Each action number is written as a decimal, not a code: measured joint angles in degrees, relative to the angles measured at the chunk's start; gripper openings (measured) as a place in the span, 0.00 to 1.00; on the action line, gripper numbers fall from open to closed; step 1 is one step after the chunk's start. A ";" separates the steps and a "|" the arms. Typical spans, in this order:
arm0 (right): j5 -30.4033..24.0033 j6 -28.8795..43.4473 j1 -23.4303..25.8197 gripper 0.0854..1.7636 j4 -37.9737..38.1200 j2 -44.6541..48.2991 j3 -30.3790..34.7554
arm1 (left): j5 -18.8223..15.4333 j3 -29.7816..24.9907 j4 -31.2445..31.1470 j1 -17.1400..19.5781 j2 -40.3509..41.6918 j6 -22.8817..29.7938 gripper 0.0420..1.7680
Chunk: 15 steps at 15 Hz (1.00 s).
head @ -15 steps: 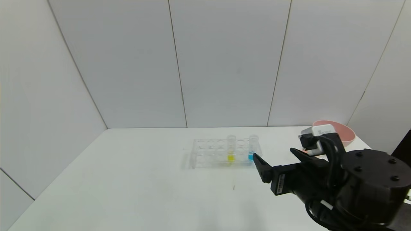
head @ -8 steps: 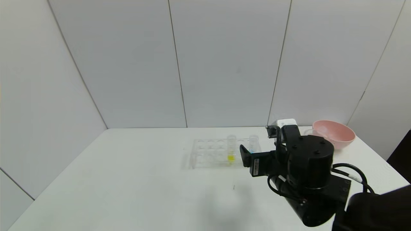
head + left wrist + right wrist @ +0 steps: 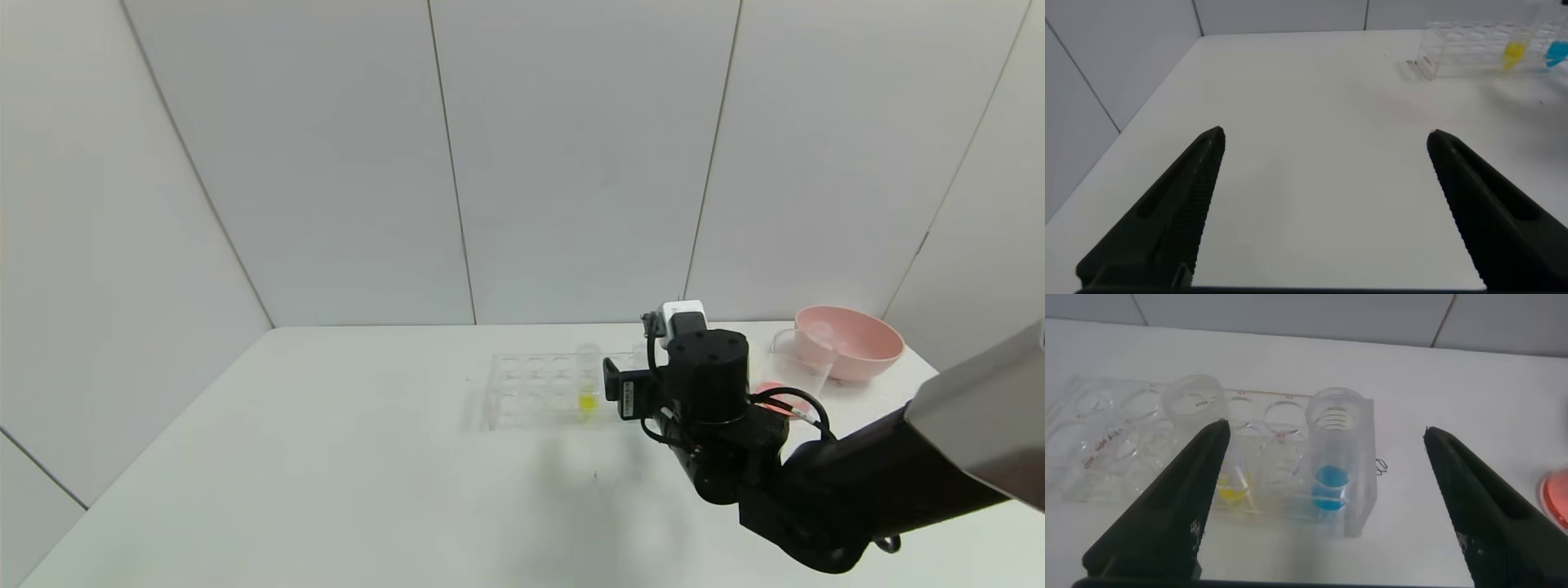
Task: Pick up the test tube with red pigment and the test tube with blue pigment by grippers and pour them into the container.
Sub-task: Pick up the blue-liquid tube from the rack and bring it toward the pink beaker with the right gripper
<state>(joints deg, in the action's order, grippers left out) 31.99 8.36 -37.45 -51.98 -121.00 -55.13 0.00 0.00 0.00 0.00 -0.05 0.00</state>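
The test tube with blue pigment (image 3: 1335, 457) stands upright in the end hole of a clear rack (image 3: 1118, 449), blue liquid at its base. My right gripper (image 3: 1324, 429) is open, one finger on each side of this tube and apart from it. In the head view the right gripper (image 3: 629, 376) and its wrist hide that tube. The container (image 3: 802, 366), a clear beaker, stands to the right of the rack (image 3: 531, 388) with red liquid in its base (image 3: 1556, 498). The test tube with red pigment is out of view. My left gripper (image 3: 1324, 133) hangs open over bare table.
A tube with yellow liquid (image 3: 586, 384) stands in the rack two holes from the blue one (image 3: 1196, 404). A pink bowl (image 3: 853, 343) sits behind the beaker at the table's far right corner. White wall panels close the back and sides.
My right arm has swung left and forward from the table's right side to the rack. Its open fingers now straddle the blue tube. The beaker has come into view.
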 joint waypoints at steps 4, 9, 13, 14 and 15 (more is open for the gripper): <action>-2.18 -1.33 1.87 0.96 -0.05 -3.39 -3.39 | 0.00 0.00 0.00 0.00 0.00 0.00 1.00; -2.55 -1.34 2.21 0.96 -0.24 -4.49 -3.85 | 0.00 0.00 0.00 0.00 0.00 0.00 1.00; -2.55 -1.15 2.23 0.96 -0.62 -4.46 -3.25 | 0.00 0.00 0.00 0.00 0.00 0.00 1.00; -2.60 -1.08 2.23 0.96 -0.95 -4.50 -3.08 | 0.00 0.00 0.00 0.00 0.00 0.00 1.00; -2.57 -1.08 2.26 0.96 -1.26 -4.52 -2.95 | 0.00 0.00 0.00 0.00 0.00 0.00 1.00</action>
<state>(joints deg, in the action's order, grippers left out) 29.42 7.28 -35.19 -53.24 -125.53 -58.08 0.00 0.00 0.00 0.00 -0.05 0.00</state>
